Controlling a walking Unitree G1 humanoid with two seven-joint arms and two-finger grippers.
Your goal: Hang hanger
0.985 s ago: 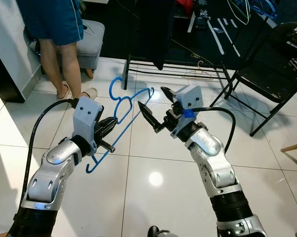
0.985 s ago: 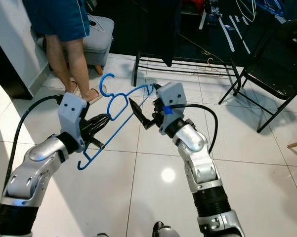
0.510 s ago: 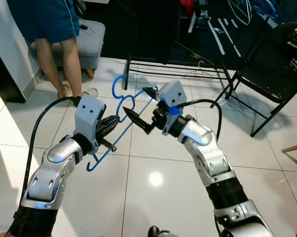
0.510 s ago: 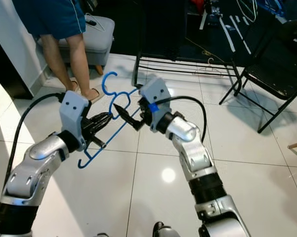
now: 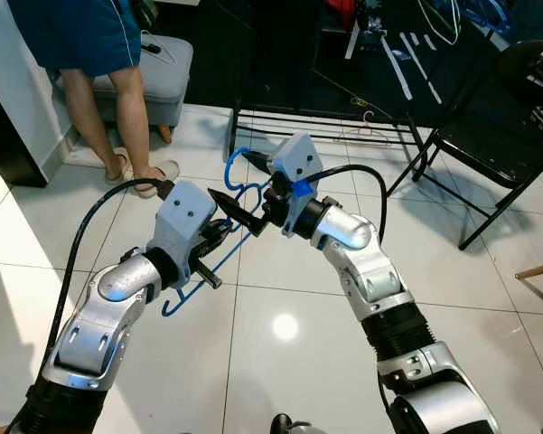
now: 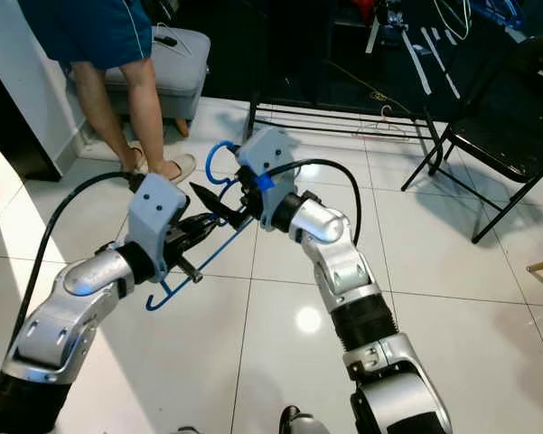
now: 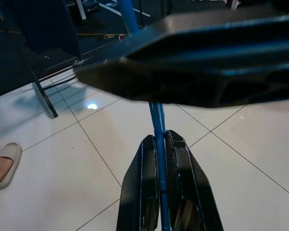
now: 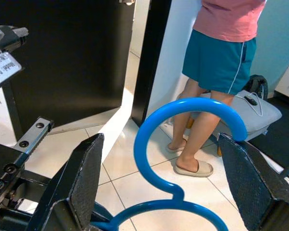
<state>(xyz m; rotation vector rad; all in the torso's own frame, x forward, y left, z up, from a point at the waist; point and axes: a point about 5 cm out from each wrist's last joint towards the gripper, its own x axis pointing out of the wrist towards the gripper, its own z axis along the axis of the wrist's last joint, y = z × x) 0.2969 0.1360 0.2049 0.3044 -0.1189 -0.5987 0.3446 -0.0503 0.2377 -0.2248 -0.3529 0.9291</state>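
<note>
While my left gripper (image 5: 215, 237) stays clenched on the lower bar of the blue hanger (image 5: 219, 242), my right gripper (image 5: 238, 190) has moved in a little from close by over the last second and now straddles the hanger's neck, its fingers spread wide either side of the hook (image 8: 190, 126) without touching it; I judge that as the start of a hand-over, or of a regrasp nearer the hook, so the hanger can be lifted to a rail; the hanger itself has shifted inward and turned a little with the left arm, held in the air above the tiled floor (image 5: 280, 362), between the two arms; its long axis runs up and away from me, from the low end beside my left wrist to the hook, which points toward the dark clothes rack (image 5: 316, 122) ahead; a person (image 5: 117, 81) stands off to my left
</note>
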